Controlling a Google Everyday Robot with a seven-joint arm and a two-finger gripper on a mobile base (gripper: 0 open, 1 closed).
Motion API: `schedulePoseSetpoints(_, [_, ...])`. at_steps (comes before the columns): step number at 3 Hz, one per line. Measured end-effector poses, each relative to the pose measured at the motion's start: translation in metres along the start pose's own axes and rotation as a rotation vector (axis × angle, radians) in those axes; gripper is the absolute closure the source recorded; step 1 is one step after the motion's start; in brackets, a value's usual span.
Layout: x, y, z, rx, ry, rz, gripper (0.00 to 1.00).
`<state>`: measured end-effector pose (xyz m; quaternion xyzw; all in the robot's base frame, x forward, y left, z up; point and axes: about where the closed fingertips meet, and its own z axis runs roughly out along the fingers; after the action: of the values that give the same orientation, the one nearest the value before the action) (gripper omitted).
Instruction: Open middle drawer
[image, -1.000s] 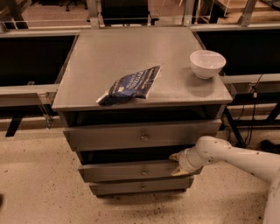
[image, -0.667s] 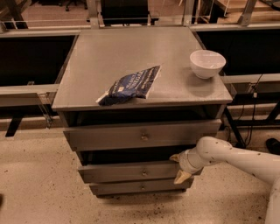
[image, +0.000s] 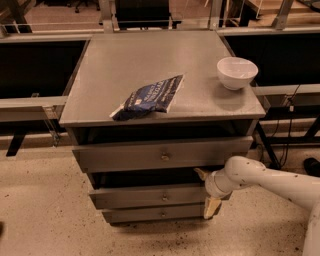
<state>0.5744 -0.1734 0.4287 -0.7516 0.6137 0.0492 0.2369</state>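
The end effector (image: 204, 193), fingers (image: 212, 206) apart, straddles the right end of the middle drawer (image: 145, 196), a stiff, probably light box best pulled by that edge or its knob (image: 164, 198).

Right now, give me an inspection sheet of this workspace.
Surface: grey cabinet top, flat, two items on it.
Job's things: middle drawer, round knob at its centre, dark gap above its front.
Clutter: dark blue bag lying near the front edge; white bowl upright at the right.
Grippers: tool at the middle drawer's right end.
Cables: dark cables hang right of the cabinet.
Surroundings: top drawer, bottom drawer, speckled floor.
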Motion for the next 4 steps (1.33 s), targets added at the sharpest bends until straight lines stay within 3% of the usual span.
schedulePoseSetpoints(1, [0.0, 0.0, 0.0, 0.0, 0.0, 0.0, 0.0])
schedulePoseSetpoints(2, [0.002, 0.009, 0.002, -0.054, 0.035, 0.029, 0.02])
schedulePoseSetpoints(4, [0.002, 0.03, -0.012, -0.11, 0.127, 0.09, 0.43])
